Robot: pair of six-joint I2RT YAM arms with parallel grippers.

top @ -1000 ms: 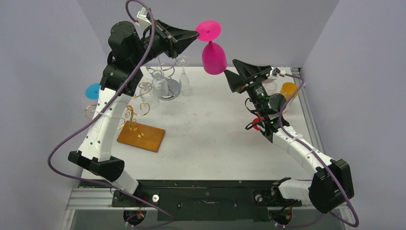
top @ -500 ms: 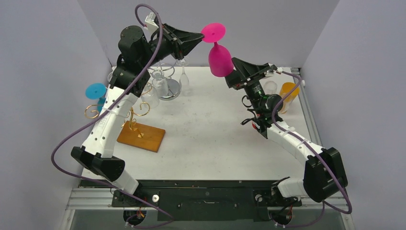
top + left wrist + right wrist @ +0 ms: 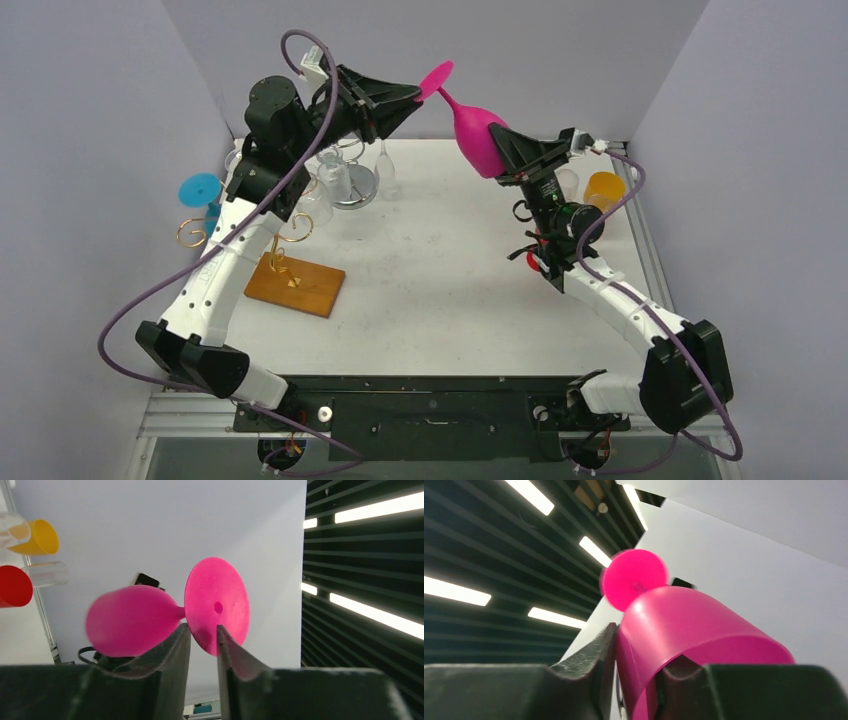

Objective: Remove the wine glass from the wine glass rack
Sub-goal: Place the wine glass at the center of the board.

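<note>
A pink wine glass (image 3: 476,135) hangs tilted in the air above the table's far side, between both arms. My right gripper (image 3: 499,150) is shut on the bowl's wall, one finger inside the rim and one outside, as the right wrist view shows (image 3: 644,645). My left gripper (image 3: 417,93) stands slightly open around the edge of the round foot (image 3: 217,605), with gaps beside it. The gold wire wine glass rack (image 3: 288,228) on its wooden base (image 3: 296,286) stands at the left, apart from the pink glass. A blue glass (image 3: 199,190) hangs on the rack.
A chrome stand (image 3: 345,178) with several clear glasses sits at the back left under my left arm. An orange cup (image 3: 606,188) and a clear cup (image 3: 568,181) stand at the back right. Walls close in on three sides.
My right gripper closed onto the bowl's wall. The left jaws eased apart at the foot. The glass tipped from upside down to slanted, bowl swinging right.
</note>
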